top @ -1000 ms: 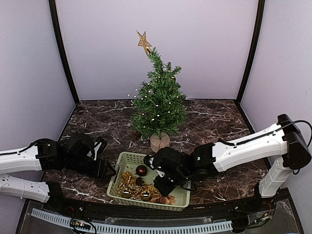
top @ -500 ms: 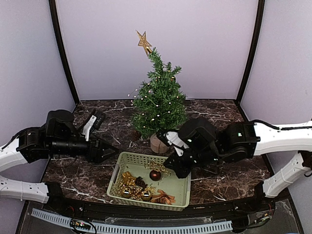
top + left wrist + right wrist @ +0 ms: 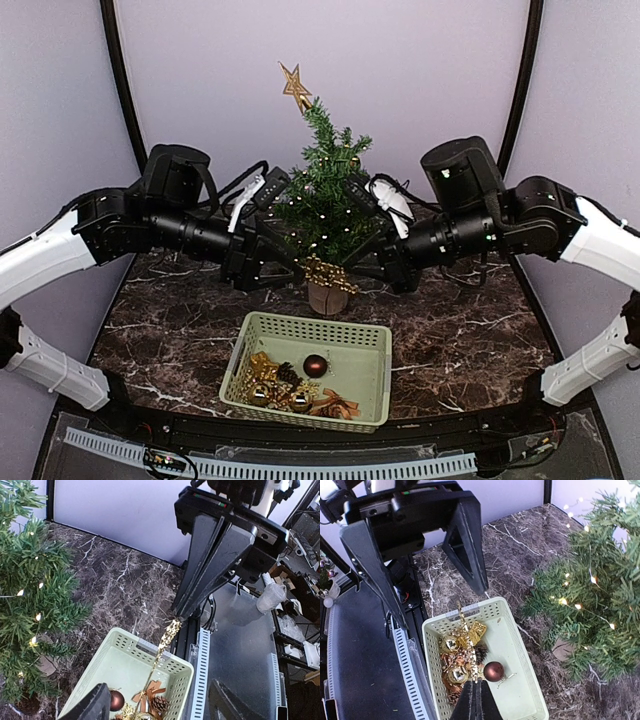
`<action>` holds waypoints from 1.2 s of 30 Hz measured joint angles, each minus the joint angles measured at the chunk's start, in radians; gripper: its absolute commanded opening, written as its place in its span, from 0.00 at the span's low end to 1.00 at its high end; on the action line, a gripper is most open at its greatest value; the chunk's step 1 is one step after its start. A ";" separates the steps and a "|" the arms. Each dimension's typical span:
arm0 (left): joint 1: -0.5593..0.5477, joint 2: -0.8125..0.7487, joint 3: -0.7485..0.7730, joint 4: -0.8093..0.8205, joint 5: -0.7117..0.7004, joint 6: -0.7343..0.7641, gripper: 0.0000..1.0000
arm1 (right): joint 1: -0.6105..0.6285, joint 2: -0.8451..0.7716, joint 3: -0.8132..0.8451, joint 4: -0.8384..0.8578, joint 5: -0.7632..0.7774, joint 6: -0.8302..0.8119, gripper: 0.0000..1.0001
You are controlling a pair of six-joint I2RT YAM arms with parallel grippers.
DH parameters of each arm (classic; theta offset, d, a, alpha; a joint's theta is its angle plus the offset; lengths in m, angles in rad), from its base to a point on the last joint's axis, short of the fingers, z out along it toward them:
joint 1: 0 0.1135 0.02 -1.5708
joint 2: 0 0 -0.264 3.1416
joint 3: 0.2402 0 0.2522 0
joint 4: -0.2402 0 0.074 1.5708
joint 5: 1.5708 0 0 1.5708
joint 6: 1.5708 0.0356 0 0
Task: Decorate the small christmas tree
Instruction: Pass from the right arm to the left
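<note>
**Top view.** The small dark-green bristly christmas tree is standing on its round tan wooden base at the middle of the dark marbled table, well clear of the pale lilac back wall. A gold glittered star is sitting on the tree's tip, so part of the decorating is done. The right gripper, fingers pressed together, is pinching a short gold beaded strand just in front of the tree's lowest branches. The strand is not yet draped. The left gripper is facing it from the tree's other side, fingers apart and holding nothing. The pale-green slotted plastic basket is lying in front of the tree, toward the near table edge. It is holding gold baubles and a dark-red bauble, which are left to hang.

**Left wrist view.** Small warm-white lights are glowing in the tree's branches. The strand is dangling from the right gripper's closed tips over the basket. Bare table is showing behind the tree.

**Right wrist view.** Bare marble is lying between the tree and the basket. On the basket's side away from the tree, the table edge is running close, leaving little room.
</note>
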 measured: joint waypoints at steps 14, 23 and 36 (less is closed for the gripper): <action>0.000 0.038 0.012 -0.035 0.120 0.073 0.04 | -0.064 0.078 0.053 -0.017 -0.172 -0.097 0.00; 0.002 0.042 -0.023 -0.017 0.082 0.079 0.00 | -0.086 0.084 0.050 -0.027 -0.201 -0.096 0.68; 0.123 -0.057 -0.150 0.259 -0.061 -0.064 0.00 | -0.114 -0.149 -0.428 0.582 -0.092 0.098 0.81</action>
